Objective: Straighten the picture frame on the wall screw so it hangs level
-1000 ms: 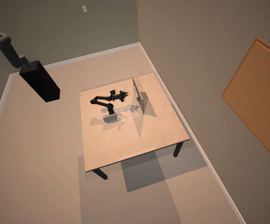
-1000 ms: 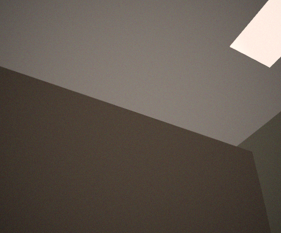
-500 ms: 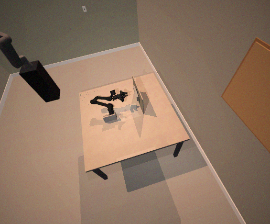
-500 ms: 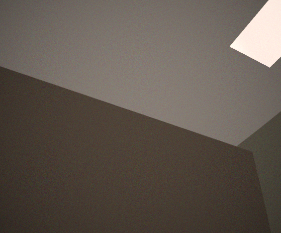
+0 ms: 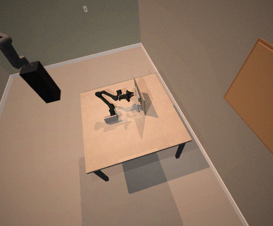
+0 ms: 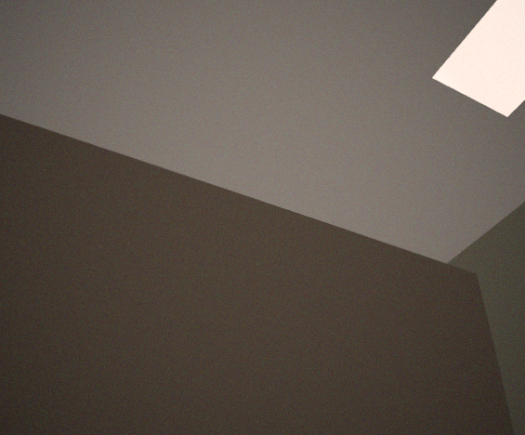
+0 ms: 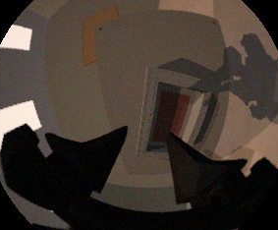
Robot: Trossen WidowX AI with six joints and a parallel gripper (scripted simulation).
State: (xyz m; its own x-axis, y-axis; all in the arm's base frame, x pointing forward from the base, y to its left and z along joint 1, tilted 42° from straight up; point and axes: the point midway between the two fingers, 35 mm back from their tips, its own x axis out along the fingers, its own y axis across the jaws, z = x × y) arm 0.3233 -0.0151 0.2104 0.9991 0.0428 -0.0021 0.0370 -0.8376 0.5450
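Observation:
The picture frame (image 7: 178, 78) has a pale grey border, a dark inner band and a red picture. In the wrist view it stands tilted against the edges of the upright grey-brown panel (image 7: 123, 74) (image 5: 142, 103) that bears it. Which of its sides is higher I cannot tell. My gripper (image 7: 148, 131) (image 5: 133, 94) is open and empty, its fingertips pointing at the panel, with the frame beyond them, mostly toward the right finger. Whether a fingertip touches the frame I cannot tell. The top camera sees the panel nearly edge-on. The screw and notched strip are hidden.
The panel stands on the wooden table (image 5: 131, 143), in front of the arm's base (image 5: 110, 119). A large orange board (image 5: 260, 90) (image 7: 89, 39) is on the room wall. A dark box lamp (image 5: 40, 82) hangs at the left. The exterior view shows only walls, ceiling and a light panel (image 6: 496, 60).

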